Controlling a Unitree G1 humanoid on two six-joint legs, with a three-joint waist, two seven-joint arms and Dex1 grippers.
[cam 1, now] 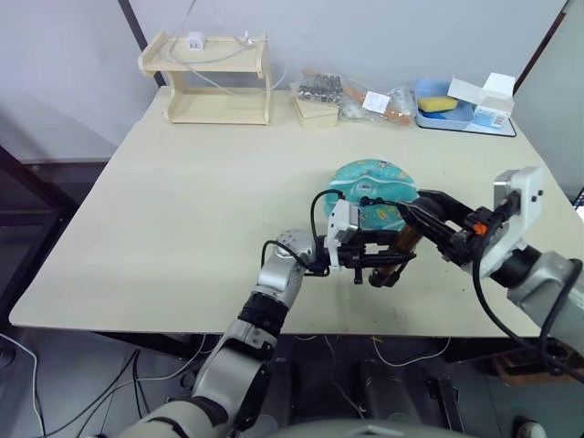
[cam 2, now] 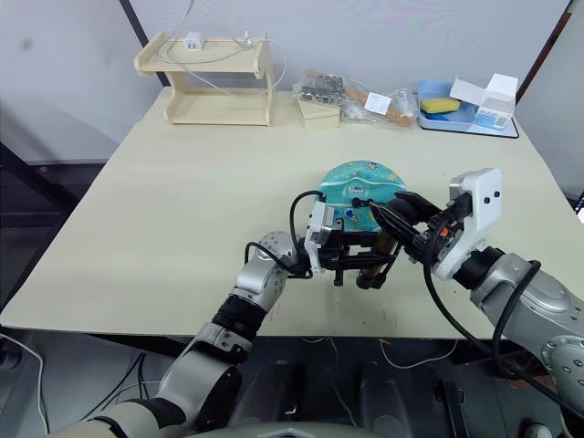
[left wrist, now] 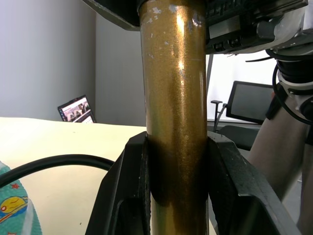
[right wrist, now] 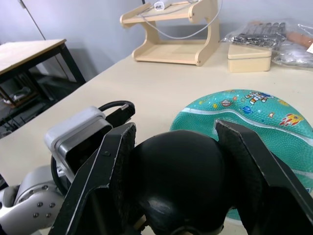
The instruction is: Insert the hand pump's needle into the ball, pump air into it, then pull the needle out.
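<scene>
The ball [cam 1: 369, 182] lies flattened on the table, teal with cartoon prints, right of centre. Just in front of it the hand pump [cam 1: 402, 245] is held tilted above the table. My left gripper [cam 1: 387, 261] is shut on its amber cylinder [left wrist: 175, 98], with one black finger [left wrist: 128, 188] on each side. My right gripper [cam 1: 412, 219] is shut around the pump's rounded black handle [right wrist: 178, 182], close over the ball's near edge [right wrist: 254, 117]. A thin black hose [left wrist: 49, 164] curves away towards the ball. The needle is too small to make out.
A wooden shelf [cam 1: 215, 78] with a white charger stands at the back left. Beside it are a small wooden box [cam 1: 315, 106], plastic bags of parts [cam 1: 374, 99], and a blue tray [cam 1: 461, 113] with a yellow sponge and white box. The table's front edge [cam 1: 182, 330] is near my arms.
</scene>
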